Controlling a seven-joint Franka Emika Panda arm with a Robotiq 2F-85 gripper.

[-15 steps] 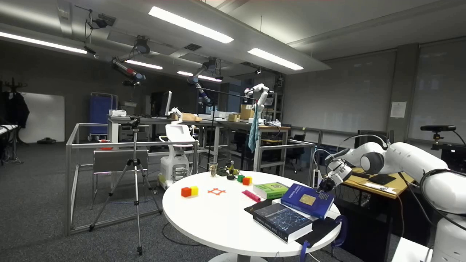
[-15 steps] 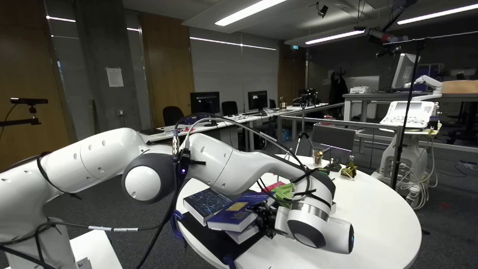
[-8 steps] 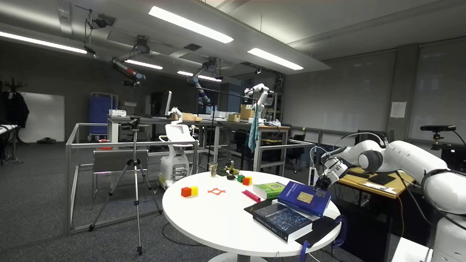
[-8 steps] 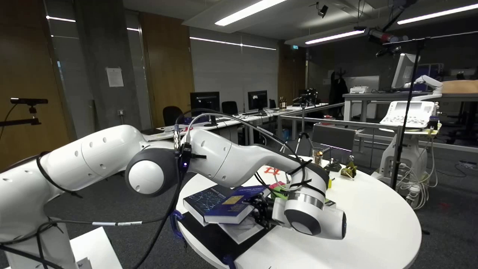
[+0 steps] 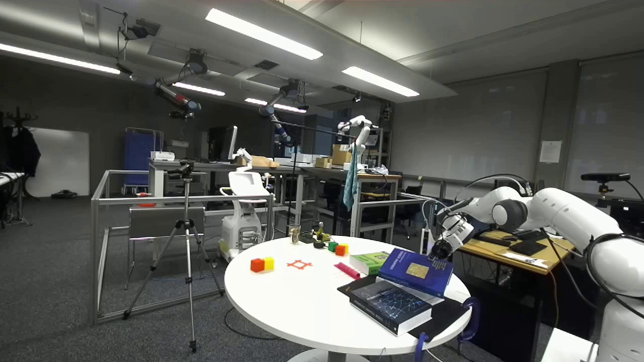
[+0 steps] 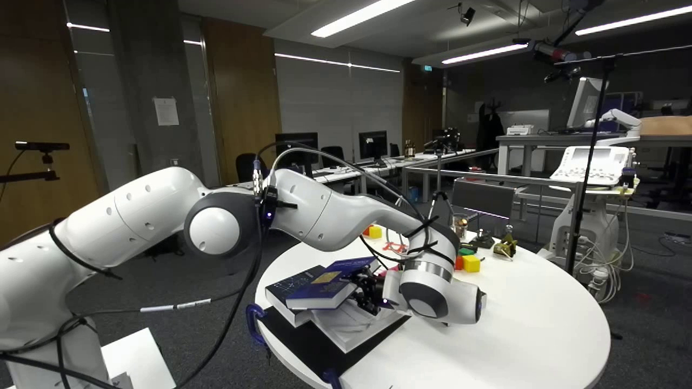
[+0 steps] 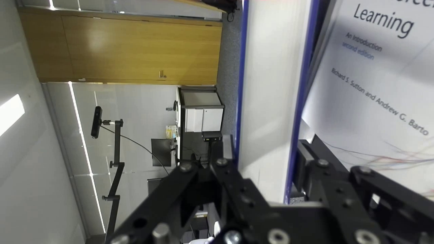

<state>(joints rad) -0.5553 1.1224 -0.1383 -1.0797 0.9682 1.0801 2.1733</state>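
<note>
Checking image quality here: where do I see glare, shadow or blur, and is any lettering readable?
In both exterior views, ceiling lights burn out to white; in the wrist view, a soft shadow crosses the bright pages of the blue book near the gripper, whose closest parts look slightly blurred, while "Learning" reads clearly on the pale book.
</note>
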